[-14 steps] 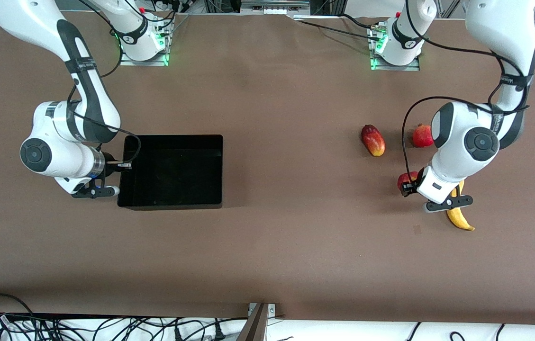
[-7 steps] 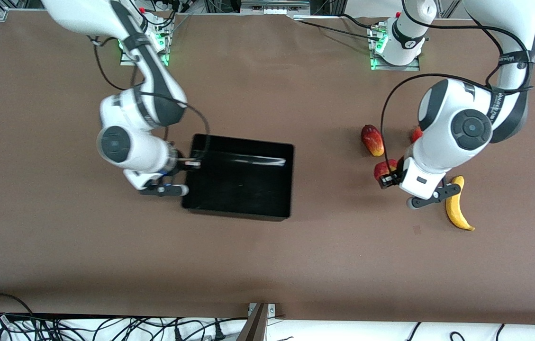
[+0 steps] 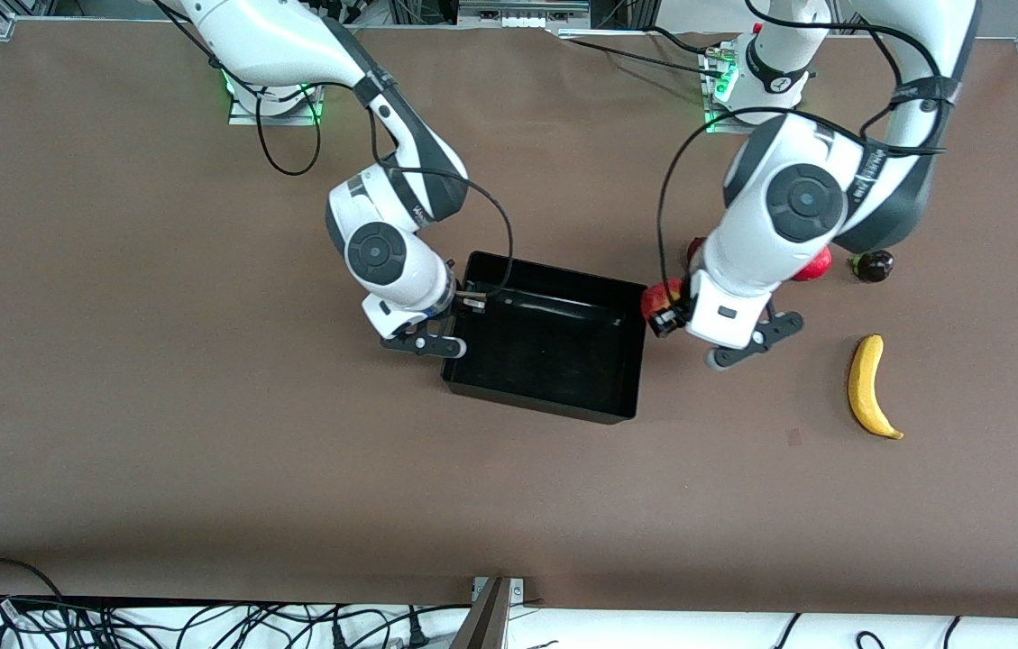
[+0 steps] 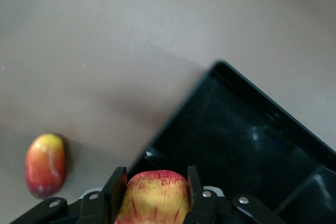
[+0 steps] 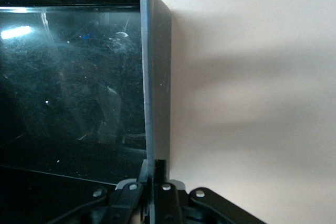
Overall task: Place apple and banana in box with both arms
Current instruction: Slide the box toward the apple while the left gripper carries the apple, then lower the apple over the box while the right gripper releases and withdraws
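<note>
Landmark for this report: the shallow rectangular black plastic box [image 3: 549,347], which sits skewed on the brown worktop [image 3: 202,451].

Right pincer [image 3: 463,311]: clenched on the box wall at the end toward the right arm's base. The right wrist view shows the thin upright wall [image 5: 156,103] running straight into the closed fingers.

Left pincer [image 3: 664,315]: grasping the small round red apple with yellowish streaks [image 4: 153,198], held just outside the box wall at the end toward the left arm's base. The left wrist view shows the apple seated squarely between the two fingers [image 4: 114,192], with the box interior [image 4: 252,150] ahead of it.

The long curved yellow banana [image 3: 869,386] lies on the worktop well apart from the box, toward the left arm's end of the table, not yet handled. An elongated red-yellow fruit [image 4: 46,164] lies near the box, an all-red round fruit [image 3: 813,264] shows partly under the left arm, and a small dark round object [image 3: 872,265] lies farther from the box.

Assessment of the step in hand, delivering the apple:
- The apple appears not yet over the box floor. It should clear the wall before any release.
- Lower it toward the floor before opening, since a round fruit is likely to roll or bounce out of a shallow tray.
- The right pincer should hold the box steady while the apple goes in.
</note>
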`<action>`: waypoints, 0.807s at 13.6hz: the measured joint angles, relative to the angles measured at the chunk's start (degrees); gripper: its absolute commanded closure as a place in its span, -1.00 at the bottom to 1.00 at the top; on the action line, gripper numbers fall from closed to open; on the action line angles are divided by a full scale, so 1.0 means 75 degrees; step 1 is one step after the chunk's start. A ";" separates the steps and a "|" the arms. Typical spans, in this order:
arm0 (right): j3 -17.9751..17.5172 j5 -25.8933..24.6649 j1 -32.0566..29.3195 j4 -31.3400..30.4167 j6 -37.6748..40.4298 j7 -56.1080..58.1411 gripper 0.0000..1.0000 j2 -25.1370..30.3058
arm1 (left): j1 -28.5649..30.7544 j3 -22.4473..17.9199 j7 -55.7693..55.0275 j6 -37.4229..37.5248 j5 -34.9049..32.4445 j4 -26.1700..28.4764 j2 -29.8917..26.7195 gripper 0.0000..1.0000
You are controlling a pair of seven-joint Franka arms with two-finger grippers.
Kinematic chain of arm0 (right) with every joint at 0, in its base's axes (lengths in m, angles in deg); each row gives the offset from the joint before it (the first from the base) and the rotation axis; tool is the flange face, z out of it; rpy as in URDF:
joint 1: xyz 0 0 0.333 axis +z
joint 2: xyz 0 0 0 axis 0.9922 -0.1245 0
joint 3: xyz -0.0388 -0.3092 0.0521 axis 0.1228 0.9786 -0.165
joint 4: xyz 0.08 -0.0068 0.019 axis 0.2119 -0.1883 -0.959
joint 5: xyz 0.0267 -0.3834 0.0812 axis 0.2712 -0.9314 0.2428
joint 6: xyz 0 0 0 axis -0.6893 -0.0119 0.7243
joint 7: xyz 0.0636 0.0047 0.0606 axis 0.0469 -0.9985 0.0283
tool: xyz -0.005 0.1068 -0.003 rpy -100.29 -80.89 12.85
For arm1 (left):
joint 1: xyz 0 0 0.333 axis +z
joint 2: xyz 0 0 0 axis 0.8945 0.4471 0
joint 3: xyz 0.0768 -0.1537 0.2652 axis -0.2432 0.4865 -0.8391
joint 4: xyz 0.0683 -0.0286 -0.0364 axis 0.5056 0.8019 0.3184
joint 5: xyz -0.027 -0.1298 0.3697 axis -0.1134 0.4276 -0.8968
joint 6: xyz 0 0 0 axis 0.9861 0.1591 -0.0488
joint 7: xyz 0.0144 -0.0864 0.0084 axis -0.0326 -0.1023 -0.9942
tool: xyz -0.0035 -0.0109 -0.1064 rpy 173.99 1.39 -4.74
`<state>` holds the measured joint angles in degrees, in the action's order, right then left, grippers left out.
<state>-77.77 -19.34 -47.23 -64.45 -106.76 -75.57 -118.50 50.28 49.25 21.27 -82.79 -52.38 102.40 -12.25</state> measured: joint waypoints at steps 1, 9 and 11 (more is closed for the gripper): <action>0.0000 0.0004 0.0081 0.0016 -0.0056 -0.0072 1.00 -0.0022 | -0.0039 0.0079 -0.0184 0.0000 0.0000 -0.0017 0.0000 1.00; 0.0107 0.0001 0.0156 0.0159 -0.0084 0.0384 -1.00 -0.0015 | -0.0157 0.0193 -0.0902 -0.0045 0.0144 -0.0032 0.0103 1.00; 0.0279 -0.0001 0.0003 0.0409 0.0064 0.0731 -1.00 0.0060 | -0.0159 0.0231 -0.0935 -0.0088 0.0144 -0.0033 0.0248 1.00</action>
<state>-75.68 -19.35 -47.21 -61.39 -106.28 -70.09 -118.05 49.08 50.98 14.26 -83.44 -51.30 102.15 -10.39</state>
